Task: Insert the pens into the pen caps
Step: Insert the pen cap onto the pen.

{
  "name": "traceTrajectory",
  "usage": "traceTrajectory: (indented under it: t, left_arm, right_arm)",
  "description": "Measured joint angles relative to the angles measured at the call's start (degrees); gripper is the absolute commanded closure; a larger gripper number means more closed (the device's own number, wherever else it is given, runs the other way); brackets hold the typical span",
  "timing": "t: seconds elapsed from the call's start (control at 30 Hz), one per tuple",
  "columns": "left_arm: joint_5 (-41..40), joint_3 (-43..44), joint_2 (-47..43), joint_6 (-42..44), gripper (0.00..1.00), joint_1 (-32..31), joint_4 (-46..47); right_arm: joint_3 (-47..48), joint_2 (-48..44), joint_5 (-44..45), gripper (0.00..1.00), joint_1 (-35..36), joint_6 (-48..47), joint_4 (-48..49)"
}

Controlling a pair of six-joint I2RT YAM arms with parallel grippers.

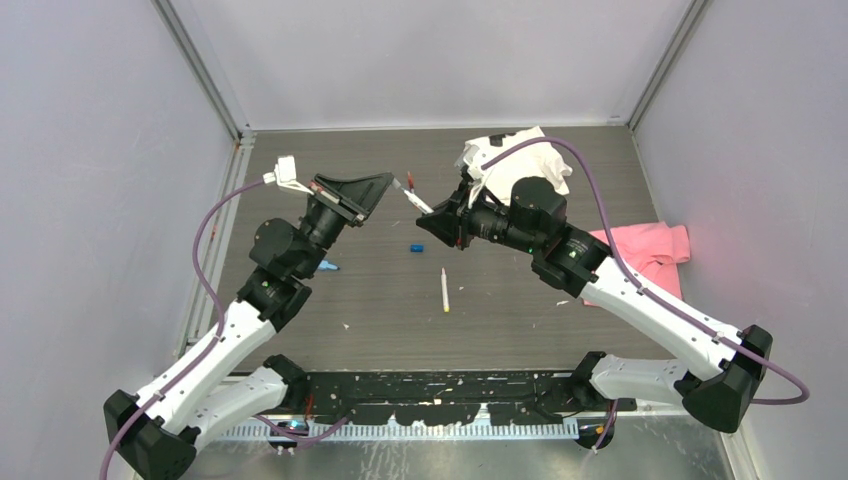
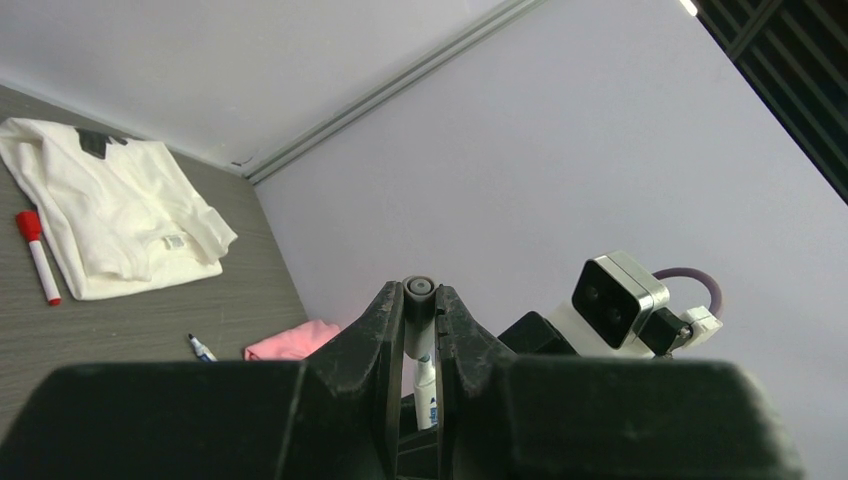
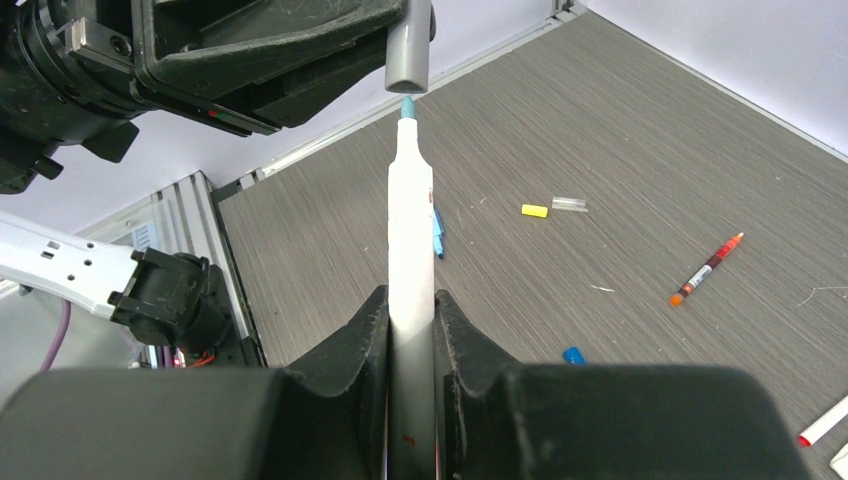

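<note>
The white pen (image 3: 411, 200) with the light blue tip stands up out of the right gripper (image 3: 411, 310), whose fingers are pressed against its barrel low down, leaving most of the pen free. Its tip sits just short of the open mouth of the grey cap (image 3: 408, 55), apart from it by a small gap, and both are held in the air above the table (image 1: 520, 300). The left gripper (image 2: 419, 320) pinches that cap between its fingertips, mouth turned toward the pen. In the right wrist view the tip and the mouth look lined up side to side, but that view cannot show whether they also match in depth, so the left wrist view, which looks along the cap to the barrel beyond, is the better check. The step in hand is the insertion itself. It probably goes best as a slow, straight push along the pen's own axis, with any sideways offset corrected before the tip enters. Because the cap is short and gripped on little surface, it may pivot if the tip catches its rim; the long free barrel may likewise slide back through the fingers under pressure, so a firm hold on both sides matters. Further out on the table lie a yellow cap (image 3: 535, 210), a blue cap (image 3: 573, 355) and a red-grey pen (image 3: 708, 268), not yet paired, with a white cloth (image 1: 515, 155) and a pink cloth (image 1: 650, 250) toward the far and right sides.
</note>
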Motion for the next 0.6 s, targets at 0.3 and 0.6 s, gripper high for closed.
traceTrajectory:
  t: [0.3, 0.6]
  left_arm:
    - [0.0, 0.0, 0.2, -0.02, 0.99, -0.07, 0.98]
    - [0.15, 0.0, 0.2, -0.02, 0.99, -0.09, 1.18]
  right_arm:
    - [-0.02, 0.72, -0.17, 0.99, 0.33, 0.33, 0.42]
    - [-0.02, 1.11, -0.02, 0.99, 0.35, 0.55, 0.46]
